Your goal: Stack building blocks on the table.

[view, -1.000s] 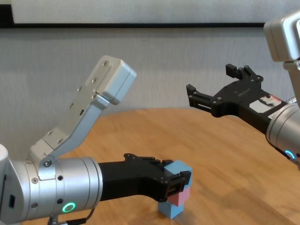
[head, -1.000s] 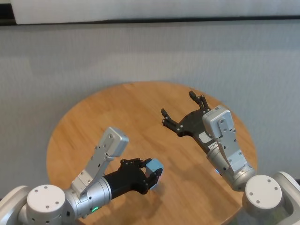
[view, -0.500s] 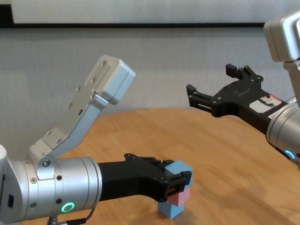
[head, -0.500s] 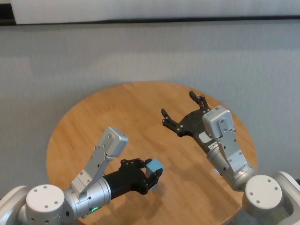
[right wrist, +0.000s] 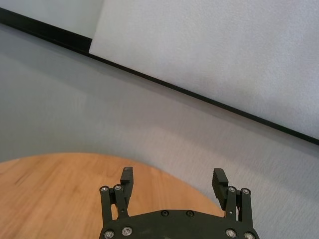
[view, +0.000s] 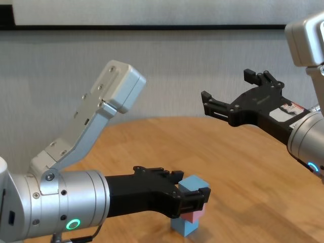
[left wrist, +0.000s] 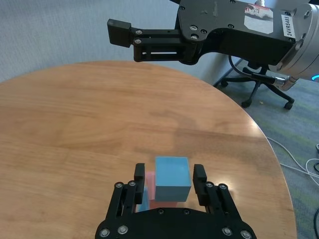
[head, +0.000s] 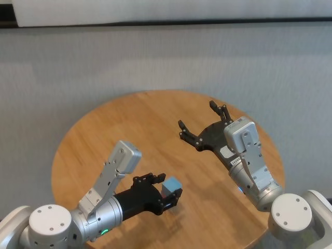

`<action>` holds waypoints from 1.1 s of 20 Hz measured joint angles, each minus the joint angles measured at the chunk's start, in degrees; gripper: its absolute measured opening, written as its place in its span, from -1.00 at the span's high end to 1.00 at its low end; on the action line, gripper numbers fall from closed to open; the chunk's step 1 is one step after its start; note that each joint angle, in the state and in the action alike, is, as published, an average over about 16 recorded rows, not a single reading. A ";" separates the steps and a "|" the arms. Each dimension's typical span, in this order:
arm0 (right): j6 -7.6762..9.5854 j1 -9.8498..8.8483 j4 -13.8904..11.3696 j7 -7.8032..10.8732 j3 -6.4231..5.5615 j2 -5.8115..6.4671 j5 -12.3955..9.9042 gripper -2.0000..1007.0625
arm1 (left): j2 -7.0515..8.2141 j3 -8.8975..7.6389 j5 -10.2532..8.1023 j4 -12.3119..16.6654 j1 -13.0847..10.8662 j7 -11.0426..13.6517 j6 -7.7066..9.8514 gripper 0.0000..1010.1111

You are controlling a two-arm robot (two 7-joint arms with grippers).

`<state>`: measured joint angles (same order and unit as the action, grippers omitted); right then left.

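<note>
— Standing near the surface [head: 104,129] middle: the blocks [view: 192,205], stacked three high; left claw [left wrist: 172,180] parted around the top one.
— Right claw [head: 202,123] open, raised over bare wood.

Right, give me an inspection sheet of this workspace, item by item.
Surface: round wooden table, bare apart from the stack.
Job's things: top blue block on pink block on bottom blue block; stack stands near the table's middle.
Clutter: nothing seen.
Grippers: left gripper straddles the top block, fingers apart with gaps either side; right gripper open, raised above the table, holding nothing.
Cables: loose cables on the floor.
Surroundings: grey wall, office chair base, carpet.
</note>
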<state>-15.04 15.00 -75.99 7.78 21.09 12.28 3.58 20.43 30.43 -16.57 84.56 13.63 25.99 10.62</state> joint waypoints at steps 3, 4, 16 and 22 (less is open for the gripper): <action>0.00 0.00 0.00 0.00 0.00 0.00 0.00 -0.99 | 0.00 -0.04 -0.01 0.02 -0.03 -0.02 -0.07 -0.37; 0.00 0.00 0.00 0.00 0.00 0.00 0.00 -0.99 | 0.01 -0.09 -0.07 0.04 -0.06 0.02 -0.15 -0.44; 0.00 0.00 0.00 0.00 0.00 0.00 0.00 -0.99 | 0.11 -2.20 -3.83 0.73 -1.33 1.18 -3.98 -0.95; 0.00 0.00 0.00 0.00 0.00 0.00 0.00 -0.99 | -0.39 -4.53 -6.49 1.26 -2.78 -0.04 -8.77 -0.98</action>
<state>-15.04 15.00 -75.99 7.78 21.09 12.28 3.58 20.05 25.90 -23.05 85.81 10.85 25.96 1.84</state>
